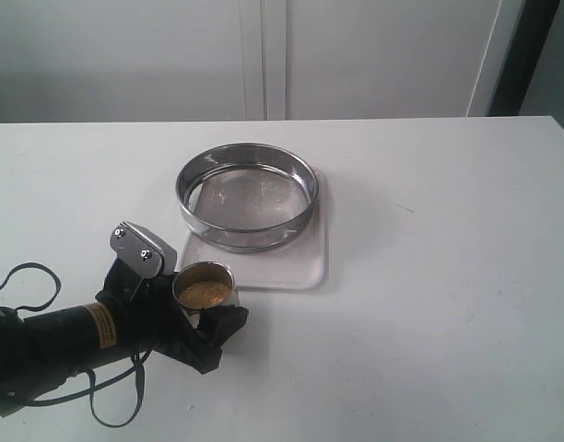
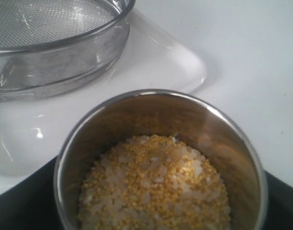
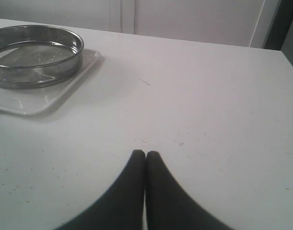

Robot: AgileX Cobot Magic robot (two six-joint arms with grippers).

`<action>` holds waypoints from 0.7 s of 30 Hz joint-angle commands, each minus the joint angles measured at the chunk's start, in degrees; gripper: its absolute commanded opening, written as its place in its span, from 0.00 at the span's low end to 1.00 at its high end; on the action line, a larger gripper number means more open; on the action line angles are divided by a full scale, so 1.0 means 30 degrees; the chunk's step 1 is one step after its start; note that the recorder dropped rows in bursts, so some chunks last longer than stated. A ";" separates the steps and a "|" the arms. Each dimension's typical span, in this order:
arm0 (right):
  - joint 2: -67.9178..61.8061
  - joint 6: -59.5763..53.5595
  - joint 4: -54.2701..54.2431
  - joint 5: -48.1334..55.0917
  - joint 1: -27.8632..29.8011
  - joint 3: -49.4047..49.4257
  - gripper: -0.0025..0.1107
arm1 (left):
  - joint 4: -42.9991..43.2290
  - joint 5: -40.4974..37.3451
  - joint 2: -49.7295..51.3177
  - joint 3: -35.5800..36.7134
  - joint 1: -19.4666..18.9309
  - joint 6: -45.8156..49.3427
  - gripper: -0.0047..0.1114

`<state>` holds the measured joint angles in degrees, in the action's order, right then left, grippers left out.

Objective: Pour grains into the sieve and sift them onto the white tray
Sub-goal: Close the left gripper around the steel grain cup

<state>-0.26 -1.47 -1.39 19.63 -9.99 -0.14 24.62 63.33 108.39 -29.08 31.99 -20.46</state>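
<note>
A small steel cup (image 1: 205, 274) holding the grains (image 2: 156, 187), golden granules mixed with off-white rice, stands by the near left corner of the white tray (image 1: 296, 267). My left gripper (image 1: 206, 299) straddles the cup, one black finger (image 2: 22, 203) at each side of its wall; whether they press on it I cannot tell. The sieve (image 1: 248, 241), a wide steel ring with a mesh bottom, rests on the tray and has no grains in it. My right gripper (image 3: 145, 154) is shut and holds nothing. It hovers over bare table to the right of the tray (image 3: 36, 103), outside the exterior view.
The white table (image 1: 448, 276) carries a few stray specks (image 3: 181, 143) ahead of the right gripper. A black cable (image 1: 24, 276) loops beside the left arm at the table's near left. A pale wall rises behind the far table edge.
</note>
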 commanded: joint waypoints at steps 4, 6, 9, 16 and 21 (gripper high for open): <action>0.0088 0.0065 -0.0107 -0.0137 -0.0080 0.0048 0.02 | 0.0235 -0.1640 0.0069 0.0095 0.0051 -0.0114 0.04; 0.0088 0.0065 -0.0107 -0.0137 -0.0080 0.0048 0.02 | 0.0503 -0.1640 0.0069 0.0095 0.0051 -0.0114 0.04; 0.0088 0.0065 -0.0107 -0.0137 -0.0080 0.0048 0.02 | 0.0376 -0.1640 0.0069 0.0095 0.0051 -0.0114 0.04; 0.0088 0.0065 -0.0107 -0.0137 -0.0080 0.0048 0.02 | 0.0494 -0.1640 0.0069 0.0095 0.0051 -0.0114 0.04; 0.0088 0.0065 -0.0107 -0.0137 -0.0080 0.0048 0.02 | 0.0750 -0.1931 -0.0152 0.0135 0.0051 -0.0254 0.04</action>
<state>-0.26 -1.47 -1.39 19.63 -9.99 -0.14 25.71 62.86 108.29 -29.20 31.99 -20.68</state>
